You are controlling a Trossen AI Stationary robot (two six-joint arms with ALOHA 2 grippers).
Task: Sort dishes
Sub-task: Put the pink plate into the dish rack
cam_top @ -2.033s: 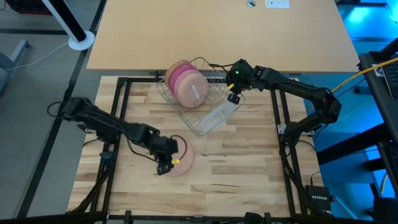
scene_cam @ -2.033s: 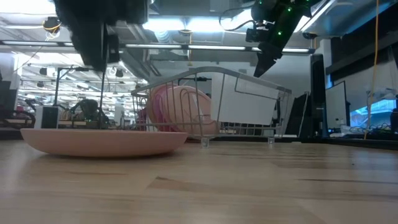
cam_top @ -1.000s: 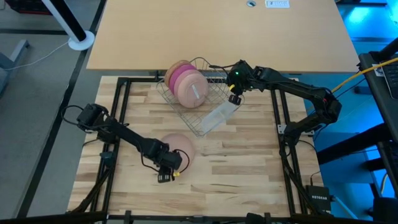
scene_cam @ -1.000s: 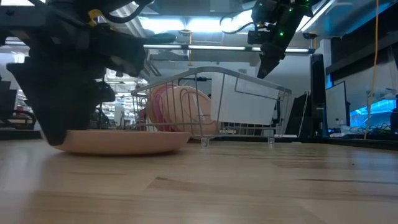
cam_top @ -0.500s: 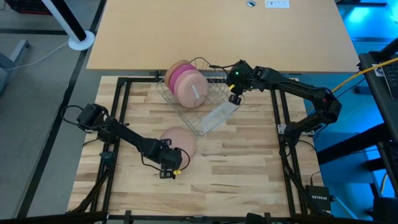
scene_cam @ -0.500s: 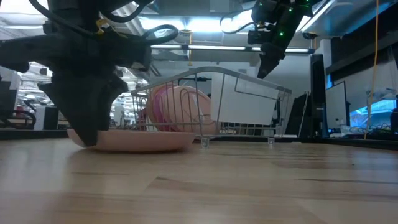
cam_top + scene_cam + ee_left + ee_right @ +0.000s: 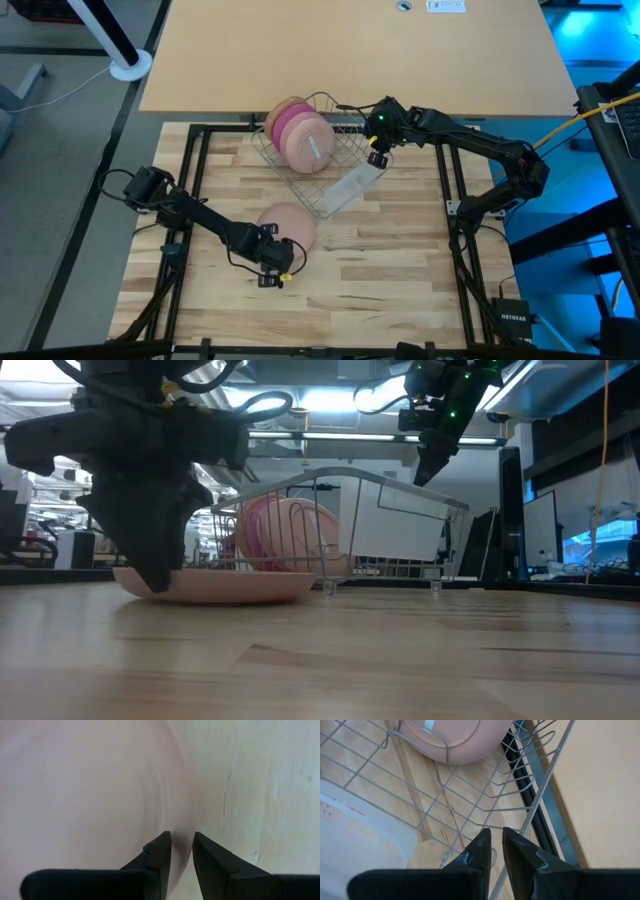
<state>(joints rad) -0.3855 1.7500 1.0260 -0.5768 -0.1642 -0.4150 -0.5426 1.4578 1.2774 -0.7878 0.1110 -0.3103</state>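
A pale pink plate (image 7: 290,222) lies right side up on the wooden table (image 7: 380,270), resting on its base (image 7: 240,592). My left gripper (image 7: 272,262) stands at the plate's near rim, closing on it. A wire rack (image 7: 330,165) at the far middle holds three plates on edge: tan-orange (image 7: 280,108), magenta (image 7: 293,122) and pale pink (image 7: 312,148). My right gripper (image 7: 376,157) is slightly open, right at the rack's right rim. My left gripper has the lying plate's near rim (image 7: 182,820) between its two fingers, one over the plate's inner side, the other outside it above the table. The fingers come steeply from above, slanting from the near side. The plate stays flat on the table. My right gripper (image 7: 496,834) sits right at the rack's rim wire (image 7: 540,795); whether it touches the wire, I cannot tell.
A translucent holder (image 7: 355,185) hangs on the rack's near right side. A black frame (image 7: 200,160) runs around the table. Bare wood lies near and to the right of the plate. Behind the table stands a tan desk (image 7: 350,50).
My left gripper has turned and tipped at the plate's near rim, its tips swinging a little toward the table's right. The lying plate has slid a short way toward the rack and stays flat on the table.
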